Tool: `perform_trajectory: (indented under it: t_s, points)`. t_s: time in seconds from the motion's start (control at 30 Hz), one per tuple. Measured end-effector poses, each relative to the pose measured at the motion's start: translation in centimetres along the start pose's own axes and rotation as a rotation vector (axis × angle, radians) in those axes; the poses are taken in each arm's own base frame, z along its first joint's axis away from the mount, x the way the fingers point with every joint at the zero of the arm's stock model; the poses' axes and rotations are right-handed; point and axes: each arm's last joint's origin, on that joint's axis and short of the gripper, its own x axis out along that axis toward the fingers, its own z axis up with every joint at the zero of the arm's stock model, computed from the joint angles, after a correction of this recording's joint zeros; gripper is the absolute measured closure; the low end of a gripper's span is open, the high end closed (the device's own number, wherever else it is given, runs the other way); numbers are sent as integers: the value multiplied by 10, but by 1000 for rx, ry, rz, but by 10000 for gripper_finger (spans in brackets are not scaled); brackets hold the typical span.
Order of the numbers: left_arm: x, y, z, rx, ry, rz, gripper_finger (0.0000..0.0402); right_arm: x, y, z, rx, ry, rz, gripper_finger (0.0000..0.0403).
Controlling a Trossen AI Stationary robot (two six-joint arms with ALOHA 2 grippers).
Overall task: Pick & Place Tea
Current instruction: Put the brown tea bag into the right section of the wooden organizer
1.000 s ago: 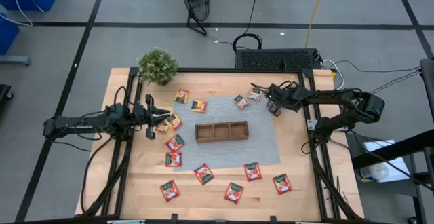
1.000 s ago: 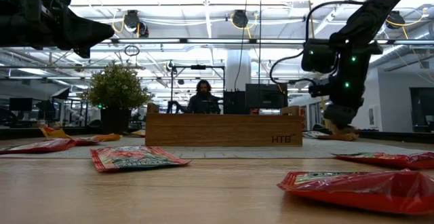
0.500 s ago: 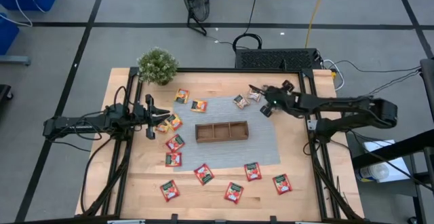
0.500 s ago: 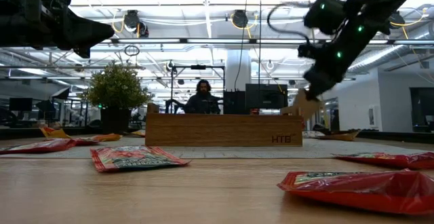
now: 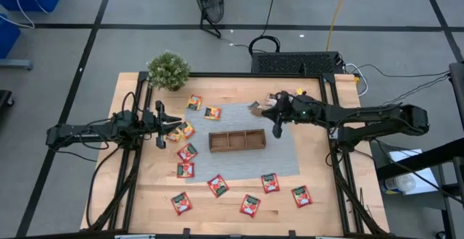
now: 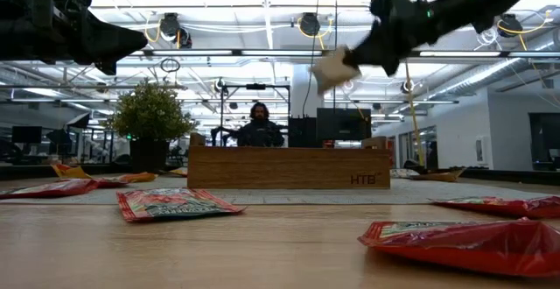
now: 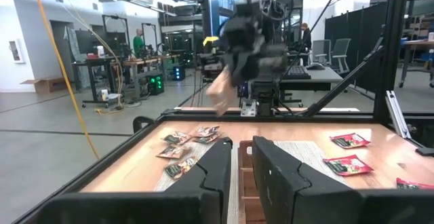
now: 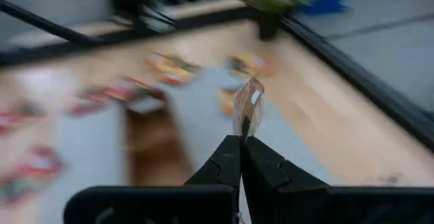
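Note:
My right gripper (image 8: pixel 242 141) is shut on a grey-brown tea sachet (image 8: pixel 248 104) and holds it in the air just off the right end of the brown three-compartment wooden tray (image 5: pixel 237 139). In the low view the sachet (image 6: pixel 331 68) hangs high above the tray (image 6: pixel 289 167). Another grey-brown sachet (image 5: pixel 255 107) lies flat on the grey mat behind the tray. Red sachets (image 5: pixel 217 186) lie along the near side, orange-yellow ones (image 5: pixel 212 112) at the far left. My left gripper (image 5: pixel 171 125) waits left of the tray, open by a narrow gap (image 7: pixel 241 157). My right gripper pinches one edge of the sachet (image 8: pixel 245 130) between its two fingertips. The fingers come almost level from the table's right side. The sachet sticks out beyond the tips, edge-on to the wrist camera, lifted clear of mat and tray.
A small green potted plant (image 5: pixel 168 70) stands at the table's far left corner. The grey mat (image 5: pixel 283 159) lies under the tray, bare on its near right part. A person (image 6: pixel 261 124) sits in the room behind the table.
My right gripper has risen from the mat at the far right with the grey-brown sachet. It has tipped from pointing down to nearly level and swung toward the table's left and near side, up to the tray's right end. The sachet is lifted clear.

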Motion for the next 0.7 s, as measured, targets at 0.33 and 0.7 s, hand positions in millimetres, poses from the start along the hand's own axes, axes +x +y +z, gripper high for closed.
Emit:
perform_trajectory:
  t_s: [0.33, 0.7]
  points:
    - [0, 0, 0, 0, 0, 0, 334, 1, 25, 76, -31, 61, 177, 403]
    - [0, 0, 0, 0, 1, -1, 334, 41, 44, 113, -102, 479, 178, 403]
